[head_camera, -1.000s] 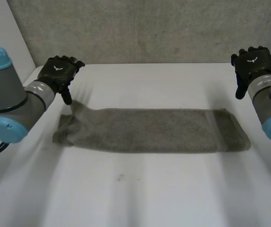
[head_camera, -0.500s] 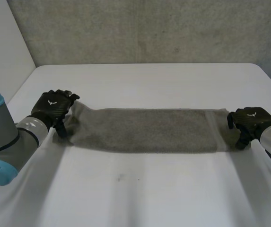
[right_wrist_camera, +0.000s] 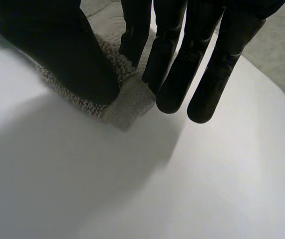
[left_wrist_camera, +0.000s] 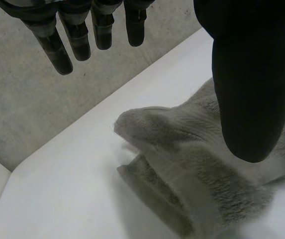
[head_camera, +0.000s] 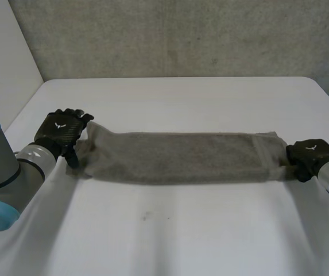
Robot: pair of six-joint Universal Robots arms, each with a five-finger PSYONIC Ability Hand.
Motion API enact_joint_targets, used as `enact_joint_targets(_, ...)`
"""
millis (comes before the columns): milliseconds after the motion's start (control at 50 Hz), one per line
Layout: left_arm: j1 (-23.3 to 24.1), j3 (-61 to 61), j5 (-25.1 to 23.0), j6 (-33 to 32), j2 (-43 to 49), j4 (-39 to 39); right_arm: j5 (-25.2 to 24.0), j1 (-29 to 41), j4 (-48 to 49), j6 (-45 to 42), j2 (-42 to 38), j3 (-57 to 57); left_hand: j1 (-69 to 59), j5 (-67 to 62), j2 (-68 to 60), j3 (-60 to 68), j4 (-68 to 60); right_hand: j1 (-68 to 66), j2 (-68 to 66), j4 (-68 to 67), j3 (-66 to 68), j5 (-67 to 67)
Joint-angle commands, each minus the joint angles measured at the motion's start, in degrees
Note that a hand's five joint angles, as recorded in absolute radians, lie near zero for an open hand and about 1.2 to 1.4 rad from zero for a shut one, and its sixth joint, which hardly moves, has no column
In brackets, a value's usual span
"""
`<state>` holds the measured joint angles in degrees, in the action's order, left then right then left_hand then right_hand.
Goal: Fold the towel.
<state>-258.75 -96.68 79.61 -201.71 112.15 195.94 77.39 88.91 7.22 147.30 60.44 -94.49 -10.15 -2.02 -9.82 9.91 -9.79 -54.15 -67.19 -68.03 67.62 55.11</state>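
The left hand [head_camera: 60, 131] holds its thumb above one end of the grey towel [head_camera: 181, 156], fingers straight and apart; the right hand [head_camera: 310, 154] (fingers closed) grips the other end.

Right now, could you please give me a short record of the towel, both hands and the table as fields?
towel: grey, in a long layered strip, lying across the table
table: white, bare in front of the strip
left hand: at the strip's left end, fingers straight and off the cloth, thumb pointing down above the bunched end
right hand: at the strip's right end, the corner pinched between thumb and fingers
task stage: right end gripped; strip not yet folded end to end
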Motion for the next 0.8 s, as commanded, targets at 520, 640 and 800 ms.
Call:
enact_joint_targets(520, 0.18, -0.44, 0.02, 0.0, -0.09, -0.03, 5.94, 16.52, 11.14, -0.17, 10.4, 8.7, -1.41, 0.46, -1.74, 1.65, -1.77, -25.85, -12.81, -11.97, 12.38, 14.89)
enact_joint_targets(640, 0.18, -0.79, 0.02, 0.0, -0.17, -0.03, -0.38, 31.29, 13.61, -0.44, 4.89, 12.3, -1.41, 0.46, -1.74, 1.65, -1.77, -25.85, -12.81, -11.97, 12.38, 14.89)
enact_joint_targets(800, 0.0, -1.06, 0.02, 0.0, -1.23, -0.03, -5.05, 43.43, 13.0, -3.07, -7.59, 18.19, -1.41, 0.46, -1.74, 1.65, -1.77, -25.85, -12.81, -11.97, 12.38, 14.89)
